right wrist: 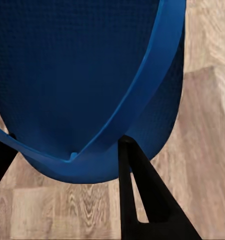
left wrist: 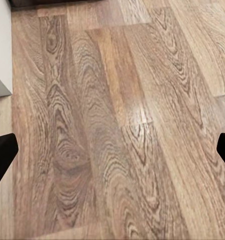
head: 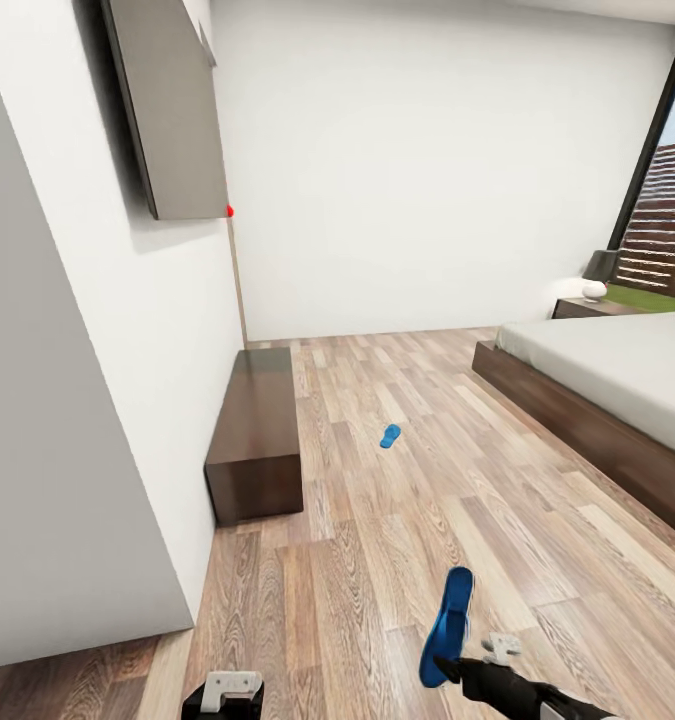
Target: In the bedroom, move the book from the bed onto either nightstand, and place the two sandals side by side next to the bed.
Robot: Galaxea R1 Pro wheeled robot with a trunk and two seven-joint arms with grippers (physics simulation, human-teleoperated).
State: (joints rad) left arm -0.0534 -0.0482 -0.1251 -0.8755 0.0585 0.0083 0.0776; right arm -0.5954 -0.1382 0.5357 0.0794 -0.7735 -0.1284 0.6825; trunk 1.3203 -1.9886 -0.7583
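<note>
One blue sandal (head: 390, 436) lies flat on the wood floor, midway between the low cabinet and the bed (head: 617, 385). My right gripper (head: 445, 666) is shut on the second sandal (head: 451, 618), holding it by one end above the floor. The right wrist view shows that sandal (right wrist: 87, 75) close up, clamped between dark fingers (right wrist: 137, 190). At the lower edge my left gripper (head: 224, 694) hangs open over bare planks, its fingertips (left wrist: 2, 155) far apart. The nightstand (head: 582, 308) with its lamp (head: 599, 272) stands beyond the bed's far corner. The book is out of view.
A long low dark cabinet (head: 255, 440) sits against the left wall under a grey wall panel (head: 172, 110). A white wall corner (head: 77, 480) juts out at near left. A tall dark-framed window (head: 667, 200) is at the far right. Open floor runs between cabinet and bed.
</note>
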